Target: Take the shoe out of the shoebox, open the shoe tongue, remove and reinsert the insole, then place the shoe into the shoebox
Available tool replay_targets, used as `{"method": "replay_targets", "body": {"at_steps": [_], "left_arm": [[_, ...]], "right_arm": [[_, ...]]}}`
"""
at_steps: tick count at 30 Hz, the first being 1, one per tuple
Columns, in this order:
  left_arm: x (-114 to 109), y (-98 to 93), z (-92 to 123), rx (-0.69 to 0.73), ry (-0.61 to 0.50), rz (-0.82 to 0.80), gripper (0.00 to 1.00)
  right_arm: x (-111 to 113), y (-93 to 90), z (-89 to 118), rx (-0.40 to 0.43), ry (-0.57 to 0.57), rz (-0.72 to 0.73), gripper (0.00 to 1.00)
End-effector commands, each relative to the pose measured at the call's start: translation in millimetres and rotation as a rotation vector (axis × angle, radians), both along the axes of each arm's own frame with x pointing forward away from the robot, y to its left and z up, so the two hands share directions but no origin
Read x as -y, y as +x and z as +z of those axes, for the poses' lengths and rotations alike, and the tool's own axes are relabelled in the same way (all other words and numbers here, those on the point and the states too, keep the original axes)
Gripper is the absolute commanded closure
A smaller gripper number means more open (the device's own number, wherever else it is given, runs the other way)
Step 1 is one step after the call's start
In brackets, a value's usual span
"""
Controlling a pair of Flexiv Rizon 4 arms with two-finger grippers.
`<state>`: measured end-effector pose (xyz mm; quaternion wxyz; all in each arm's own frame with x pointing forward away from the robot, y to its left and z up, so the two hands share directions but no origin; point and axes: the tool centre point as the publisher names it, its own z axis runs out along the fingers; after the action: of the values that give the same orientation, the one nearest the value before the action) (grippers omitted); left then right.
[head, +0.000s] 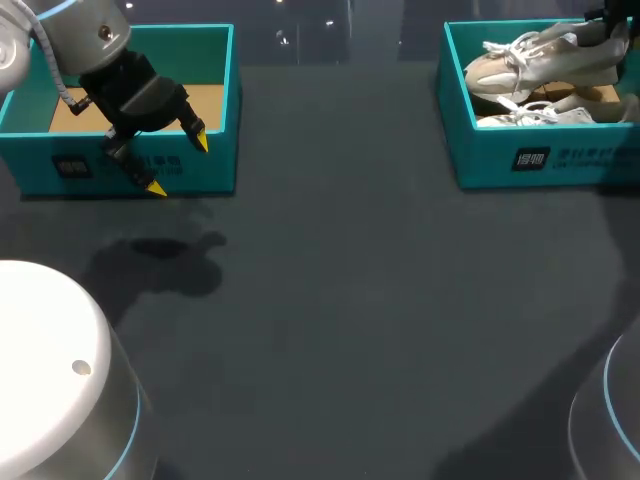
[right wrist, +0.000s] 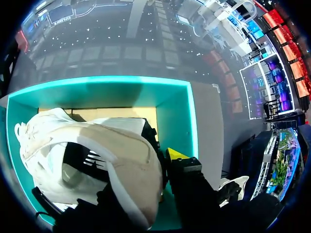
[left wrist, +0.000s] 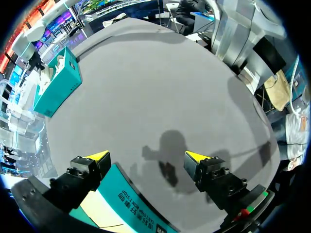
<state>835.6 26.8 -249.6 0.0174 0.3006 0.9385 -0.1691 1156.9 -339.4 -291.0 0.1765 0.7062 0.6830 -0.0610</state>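
Observation:
A beige and white shoe (head: 530,62) lies tilted in the teal shoebox (head: 540,160) at the back right, over a second white shoe (head: 535,117). My right gripper (head: 612,25) is at that box's far right corner, shut on the upper shoe's heel. In the right wrist view the heel (right wrist: 112,155) fills the jaws of the right gripper (right wrist: 160,160); one yellow fingertip (right wrist: 176,154) shows outside it and the other is hidden. My left gripper (head: 178,164) hangs open over the front wall of a second teal box (head: 222,160) at the back left, holding nothing (left wrist: 148,156).
The left box (left wrist: 131,204) shows only its cardboard floor. The right shoebox (left wrist: 56,85) stands far off across the dark grey table (head: 350,320). White robot bases sit at the near left (head: 50,370) and near right corners.

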Motion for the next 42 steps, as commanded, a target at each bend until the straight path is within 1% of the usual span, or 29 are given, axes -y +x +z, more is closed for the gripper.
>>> {"method": "replay_targets", "body": {"at_steps": [1,11,27,41,42], "left_arm": [[-0.5,-0.6,0.3,0.001,0.001,0.000,0.00],[-0.5,-0.6,0.3,0.001,0.001,0.000,0.00],[-0.5,-0.6,0.3,0.001,0.001,0.000,0.00],[-0.5,-0.6,0.3,0.001,0.001,0.000,0.00],[-0.5,-0.6,0.3,0.001,0.001,0.000,0.00]], "right_arm": [[1.2,12.8,-9.7,-0.026,0.002,-0.002,1.00],[-4.2,21.7,-24.1,-0.056,0.010,0.008,1.00],[0.3,25.9,-50.4,-0.108,0.056,0.015,1.00],[-1.9,18.7,-70.4,-0.154,0.087,0.016,1.00],[-2.2,17.8,-71.4,-0.155,0.089,0.016,0.98]]}}
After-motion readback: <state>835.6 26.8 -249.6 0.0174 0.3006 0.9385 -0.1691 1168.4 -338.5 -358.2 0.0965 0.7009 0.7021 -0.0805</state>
